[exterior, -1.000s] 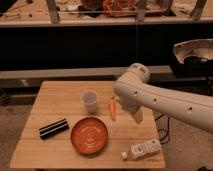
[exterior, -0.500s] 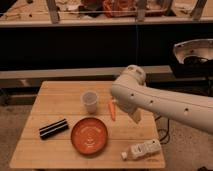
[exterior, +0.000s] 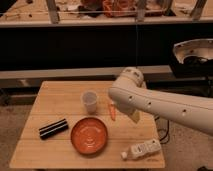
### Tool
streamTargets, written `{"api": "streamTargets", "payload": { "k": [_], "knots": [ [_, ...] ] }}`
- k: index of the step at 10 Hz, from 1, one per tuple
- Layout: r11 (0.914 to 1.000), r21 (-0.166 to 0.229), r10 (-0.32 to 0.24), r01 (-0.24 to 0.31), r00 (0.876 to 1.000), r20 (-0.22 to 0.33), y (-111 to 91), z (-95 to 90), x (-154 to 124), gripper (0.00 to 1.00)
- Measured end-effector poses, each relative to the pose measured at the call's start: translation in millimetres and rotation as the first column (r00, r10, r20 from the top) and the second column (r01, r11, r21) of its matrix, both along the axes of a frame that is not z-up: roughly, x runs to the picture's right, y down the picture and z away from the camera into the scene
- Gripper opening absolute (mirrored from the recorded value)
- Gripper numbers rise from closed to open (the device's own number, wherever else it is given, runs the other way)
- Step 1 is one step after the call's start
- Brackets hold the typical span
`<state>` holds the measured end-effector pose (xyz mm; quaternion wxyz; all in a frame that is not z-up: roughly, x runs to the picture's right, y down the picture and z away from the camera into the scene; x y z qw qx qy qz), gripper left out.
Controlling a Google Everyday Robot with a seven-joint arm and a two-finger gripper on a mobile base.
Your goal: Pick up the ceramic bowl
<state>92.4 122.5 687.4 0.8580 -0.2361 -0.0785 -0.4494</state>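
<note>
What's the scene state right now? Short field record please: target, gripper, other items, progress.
target: ceramic bowl, upright on the wooden table, near its front edge, untouched
gripper: gripper, open, mostly hidden under the arm, over the table behind and picture-right of the bowl, holding nothing
other items: plastic cup behind the bowl; black object picture-left of it; small orange item between cup and gripper; white bottle lying front right
progress: bowl not yet picked up
</note>
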Motion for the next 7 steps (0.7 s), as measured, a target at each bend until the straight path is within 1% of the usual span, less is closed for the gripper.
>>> {"api": "streamTargets", "payload": {
  "k": [4, 7],
  "knots": [
    [0.9984, 0.003, -0.056, 0.056, 0.998, 0.042, 5.2, 5.6, -3.6, 0.80],
    [0.9935, 0.007, -0.114, 0.113, 0.991, 0.075, 9.5, 10.0, -8.0, 0.80]
  ]
}}
